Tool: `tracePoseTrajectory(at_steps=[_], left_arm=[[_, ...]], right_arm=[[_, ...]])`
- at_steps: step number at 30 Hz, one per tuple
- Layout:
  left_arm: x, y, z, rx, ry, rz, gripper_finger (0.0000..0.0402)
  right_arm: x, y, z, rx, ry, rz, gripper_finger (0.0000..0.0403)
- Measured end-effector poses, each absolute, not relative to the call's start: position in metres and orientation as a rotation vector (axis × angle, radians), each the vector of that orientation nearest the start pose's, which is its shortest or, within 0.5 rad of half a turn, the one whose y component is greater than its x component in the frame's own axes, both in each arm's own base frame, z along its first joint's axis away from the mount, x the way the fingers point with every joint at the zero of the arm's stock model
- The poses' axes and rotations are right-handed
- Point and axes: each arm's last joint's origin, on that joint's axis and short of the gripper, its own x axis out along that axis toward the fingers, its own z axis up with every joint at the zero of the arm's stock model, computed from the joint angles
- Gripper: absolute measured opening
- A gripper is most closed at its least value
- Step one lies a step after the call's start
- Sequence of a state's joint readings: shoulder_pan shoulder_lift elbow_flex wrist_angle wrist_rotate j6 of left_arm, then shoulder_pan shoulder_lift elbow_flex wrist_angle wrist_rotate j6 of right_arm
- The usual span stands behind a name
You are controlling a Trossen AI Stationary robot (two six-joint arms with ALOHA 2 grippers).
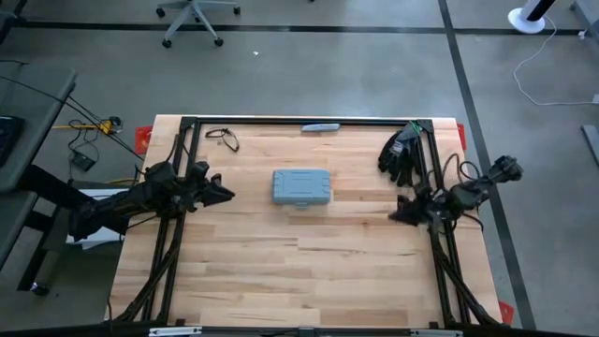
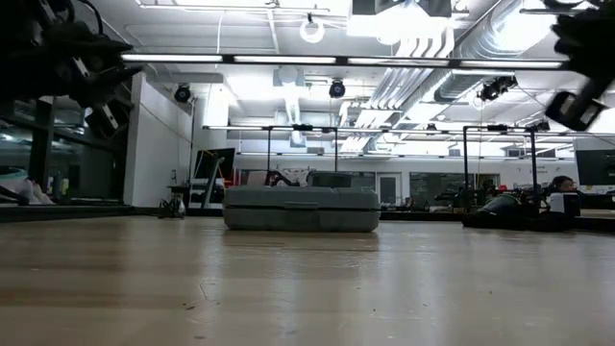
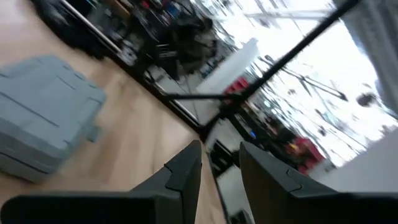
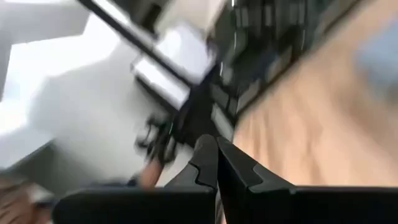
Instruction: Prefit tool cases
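Left gripper [image 1: 226, 194] at the table's left edge, raised off the wood, pointing toward the middle; fingers [image 3: 186, 171] parted with a clear gap, nothing between them. Near the far left corner of the wooden table [image 1: 281, 271], a pair of dark eyeglasses. Near the centre, a little toward the far side, the blue-grey tool case [image 1: 301, 187]: shut, flat on the wood, ribbed lid up, well apart from both grippers. In the low view, the same case [image 2: 301, 209] resting level on the tabletop with a small latch on its front face. By the far rail, beyond the case, a slim grey-blue bar [image 1: 320, 126]. Toward the far right corner, a heap of black gloves [image 1: 402, 154]. Right gripper [image 1: 397, 214] at the right edge, lifted above the surface, fingers [image 4: 208, 163] pressed together, gripping nothing.
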State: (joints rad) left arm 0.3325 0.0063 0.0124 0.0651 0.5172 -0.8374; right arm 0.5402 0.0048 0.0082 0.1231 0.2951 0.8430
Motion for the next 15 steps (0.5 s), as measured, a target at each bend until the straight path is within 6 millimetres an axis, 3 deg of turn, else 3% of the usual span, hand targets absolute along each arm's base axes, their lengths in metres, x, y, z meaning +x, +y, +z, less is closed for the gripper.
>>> tracePoseTrajectory(at_steps=[2,7,15], left_arm=[[0.0926,0.0156,0.1733,-0.814,0.037,-0.245,0.0101],[0.0923,0.0146,0.1733,-0.861,0.059,-0.277,0.0101],[0.0923,0.0143,0.1733,-0.85,0.063,-0.287,0.0101]], right_arm=[[0.0853,0.0457,0.1705,0.966,0.108,0.314,0.0],[0.0849,0.0497,0.1687,1.076,0.195,0.371,0.0],[0.0848,0.0499,0.1686,0.911,0.171,0.388,0.0]])
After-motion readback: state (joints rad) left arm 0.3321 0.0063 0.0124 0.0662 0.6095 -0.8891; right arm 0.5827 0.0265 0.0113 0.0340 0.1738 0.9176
